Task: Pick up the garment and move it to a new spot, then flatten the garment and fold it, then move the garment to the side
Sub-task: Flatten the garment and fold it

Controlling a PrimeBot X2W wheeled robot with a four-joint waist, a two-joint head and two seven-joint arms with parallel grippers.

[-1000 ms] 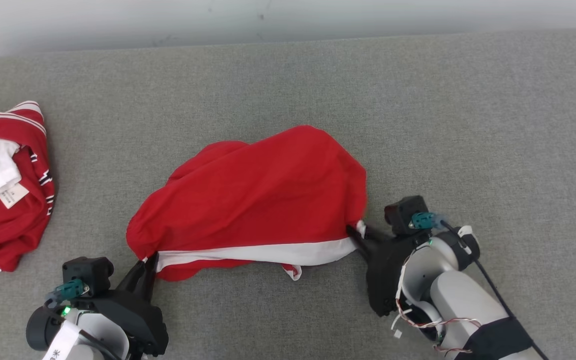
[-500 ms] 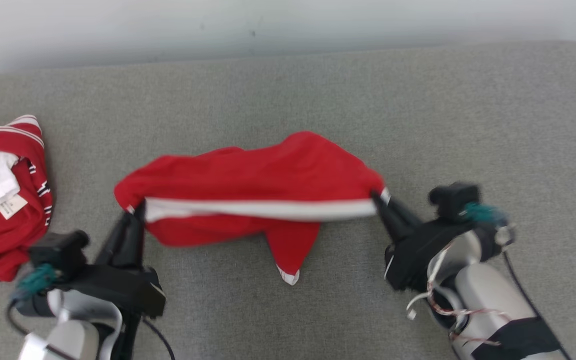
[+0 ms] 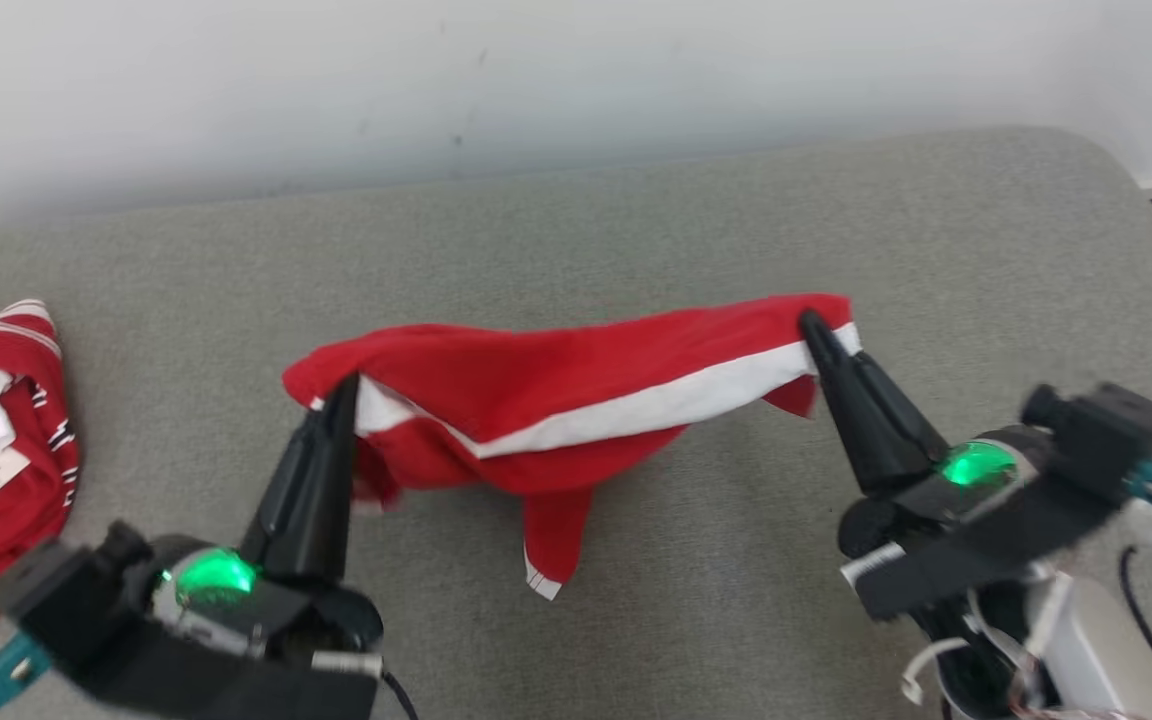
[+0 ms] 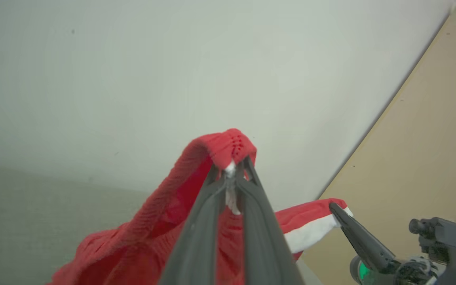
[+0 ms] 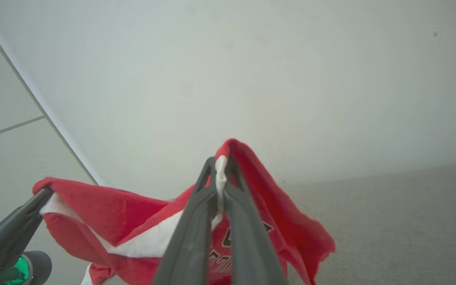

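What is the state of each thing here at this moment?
garment: lifted, held at both ends of its white band, sagging in the middle, one part hanging down.
left end effector: shut on garment.
right end effector: shut on garment.
pile: crumpled, lying at the left, apart from both end effectors.

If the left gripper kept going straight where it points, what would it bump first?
Beyond the red and white cloth garment pinched in its fingers, probably the plain pale wall; depth is unclear.
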